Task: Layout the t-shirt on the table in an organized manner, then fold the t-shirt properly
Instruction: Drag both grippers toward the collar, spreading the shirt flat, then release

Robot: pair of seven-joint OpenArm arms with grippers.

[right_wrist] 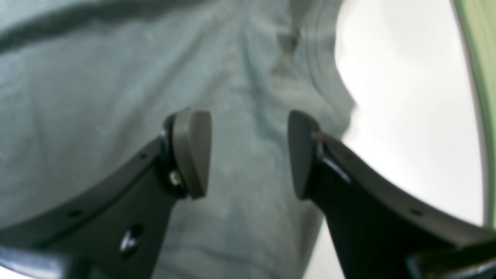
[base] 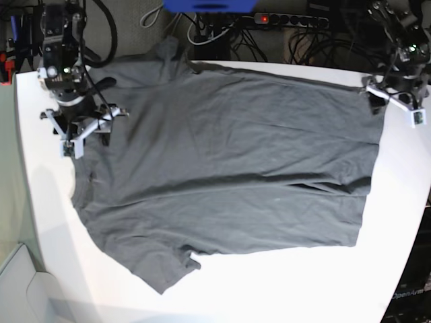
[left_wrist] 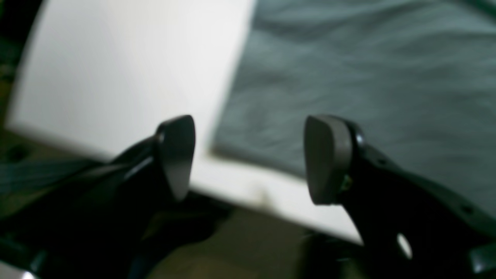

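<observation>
We saw the white table (base: 283, 282) with a strip of grey floor (base: 10, 202) beyond its left edge and cables (base: 303, 33) with a power strip (base: 289, 20) behind it. The right gripper (base: 86, 128) hung with jaws apart and empty above the collar end of the t-shirt (base: 229, 168). The shirt lay flat, its long axis crosswise, hem toward the left gripper (base: 394, 101), likewise spread and empty over the hem corner.

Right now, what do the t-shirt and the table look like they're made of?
The t-shirt: a soft knit cloth, probably cotton, matte dark grey. It lies limp in shallow wrinkles, with a ribbed collar band in the right wrist view. The table: a hard, smooth white board, likely laminate or painted. It is flat with a mostly matte, even surface and a rounded corner.
</observation>
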